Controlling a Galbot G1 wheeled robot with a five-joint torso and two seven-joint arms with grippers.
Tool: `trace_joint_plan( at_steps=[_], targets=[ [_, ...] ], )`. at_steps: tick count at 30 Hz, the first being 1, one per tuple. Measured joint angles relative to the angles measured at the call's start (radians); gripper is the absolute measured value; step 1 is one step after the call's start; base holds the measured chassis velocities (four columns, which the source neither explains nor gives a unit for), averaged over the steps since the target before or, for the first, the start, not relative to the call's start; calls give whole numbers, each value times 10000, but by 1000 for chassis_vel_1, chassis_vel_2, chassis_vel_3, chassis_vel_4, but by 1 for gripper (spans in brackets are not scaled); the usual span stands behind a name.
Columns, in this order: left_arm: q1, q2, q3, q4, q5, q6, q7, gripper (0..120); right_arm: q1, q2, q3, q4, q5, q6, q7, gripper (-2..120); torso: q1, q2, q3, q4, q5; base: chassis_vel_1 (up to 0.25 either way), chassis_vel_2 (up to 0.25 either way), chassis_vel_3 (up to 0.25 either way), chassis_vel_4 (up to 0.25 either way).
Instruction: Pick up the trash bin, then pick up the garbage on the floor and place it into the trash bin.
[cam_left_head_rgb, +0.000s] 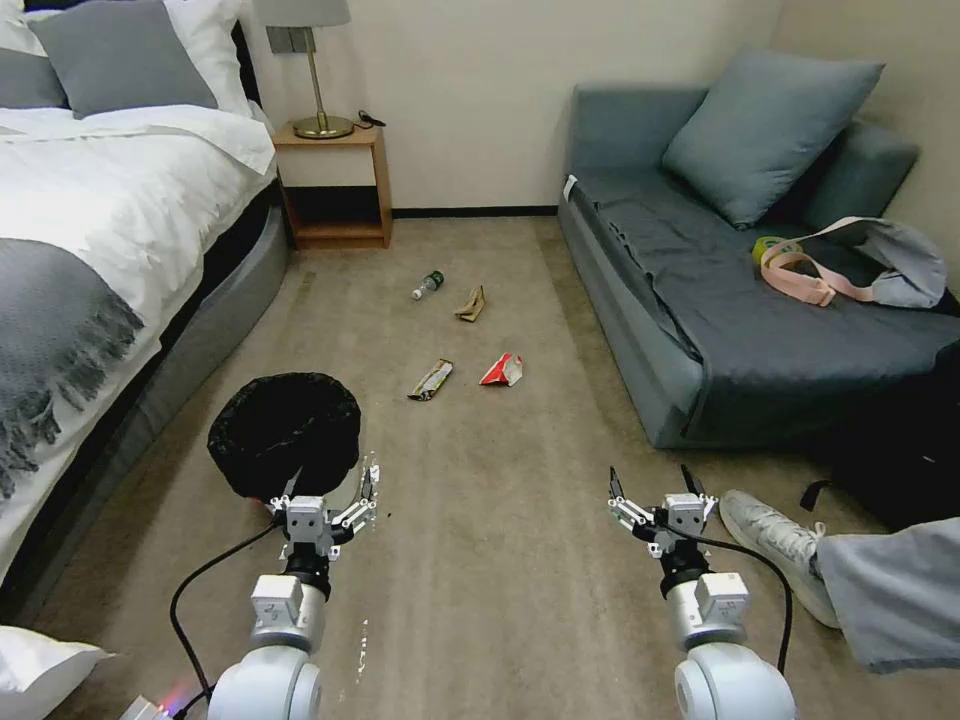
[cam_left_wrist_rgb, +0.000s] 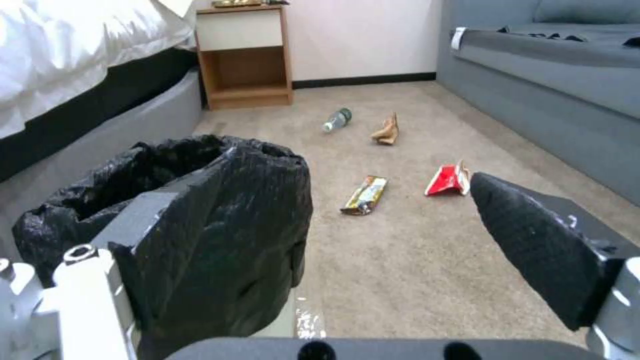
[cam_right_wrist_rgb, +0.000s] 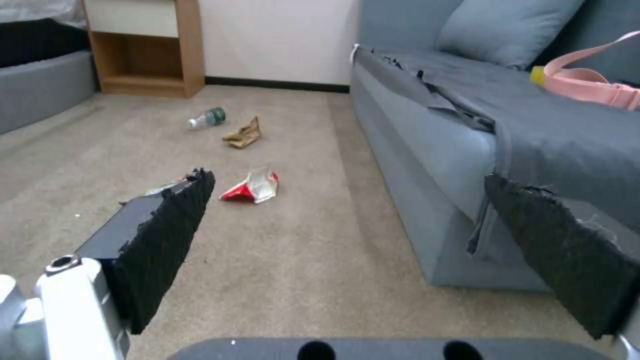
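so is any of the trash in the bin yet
No, the bottle, crumpled paper, wrapper and red carton all lie on the carpet, apart from the bin by the left gripper.

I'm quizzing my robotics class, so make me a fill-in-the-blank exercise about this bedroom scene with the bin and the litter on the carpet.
1. The small round white trash bin lined with a black plastic bag stands right beside the ____ gripper.
2. The number of litter pieces lying on the beige carpet is ____.
3. The clear plastic bottle with a green label lies next to the crumpled tan ____.
4. The right gripper hangs open, holding ____.

Missing words: left; four; paper; nothing
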Motion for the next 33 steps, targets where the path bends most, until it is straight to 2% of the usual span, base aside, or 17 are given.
trace_joint_plan(
  at_steps=[26,28,29,31,33],
  targets=[
    [-15,31,-6,-14,-71,80,-38,100,0,-16,0,4,44,-15,4,100,0,0,0,2,-1,0,0,0,0],
    [-87,161,-58,-148,-314,426,-223,100,2,-108,0,81,227,-193,69,100,0,0,0,1,0,0,0,0,0],
    [-166,298,-120,-295,-565,789,-419,100,13,-263,13,217,500,-485,189,100,0,0,0,1,2,0,0,0,0],
    [-198,352,-141,-351,-668,935,-496,100,19,-350,21,298,662,-651,257,100,0,0,0,1,0,0,0,0,0],
    [-365,638,-256,-654,-1207,1717,-909,100,40,-726,60,632,1363,-1401,569,100,0,0,0,1,1,0,0,0,0]
  ],
)
